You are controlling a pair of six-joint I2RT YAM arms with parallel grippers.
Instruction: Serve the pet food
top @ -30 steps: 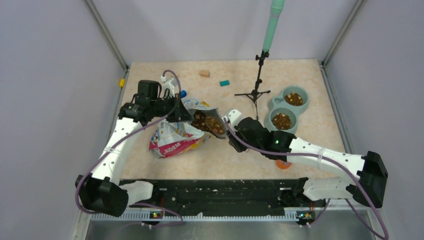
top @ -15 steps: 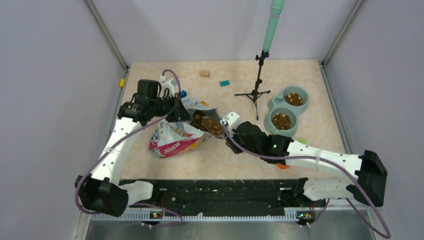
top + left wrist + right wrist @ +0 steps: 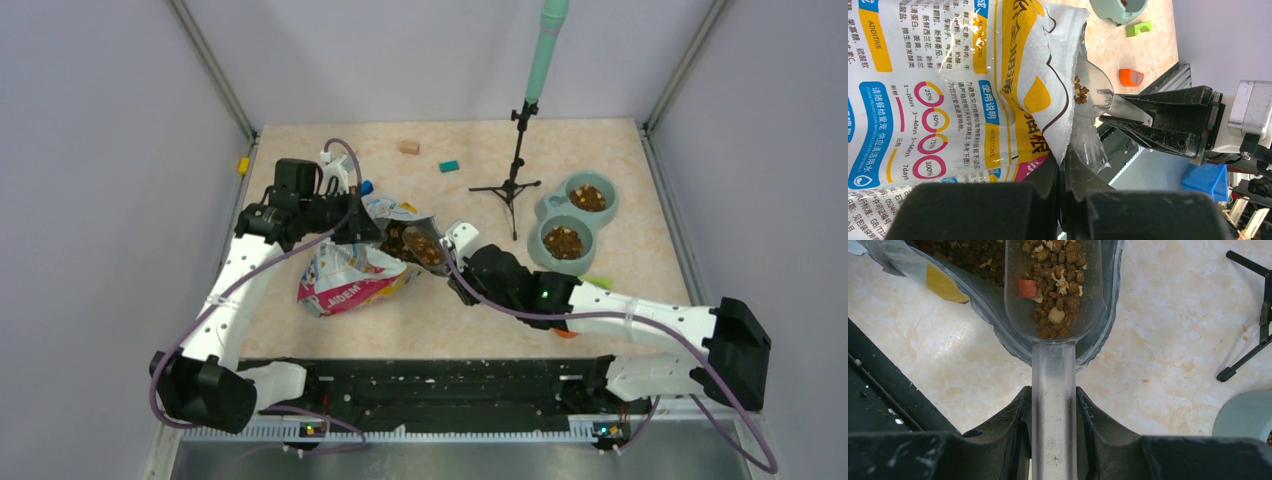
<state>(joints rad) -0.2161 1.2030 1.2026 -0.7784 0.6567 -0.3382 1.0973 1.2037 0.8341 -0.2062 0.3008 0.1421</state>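
Note:
The pet food bag (image 3: 345, 280) lies on its side at the table's left middle, its mouth open to the right. My left gripper (image 3: 365, 228) is shut on the bag's upper edge, which also shows in the left wrist view (image 3: 1063, 160). My right gripper (image 3: 462, 250) is shut on the handle (image 3: 1054, 390) of a clear plastic scoop (image 3: 432, 250). The scoop's bowl sits inside the bag's mouth, loaded with brown kibble (image 3: 1055, 285). More kibble lies in the bag (image 3: 968, 255). A grey-green double bowl (image 3: 538, 235) at the right holds kibble in both cups.
A black tripod stand with a green pole (image 3: 517, 150) stands between the bag and the bowl. A tan block (image 3: 408, 147) and a teal block (image 3: 449, 166) lie at the back. An orange piece (image 3: 567, 330) and a green piece (image 3: 600, 282) lie near my right arm.
My right arm has moved a little to the left, and the scoop has gone further into the bag's mouth. The left arm and the bag have held still.

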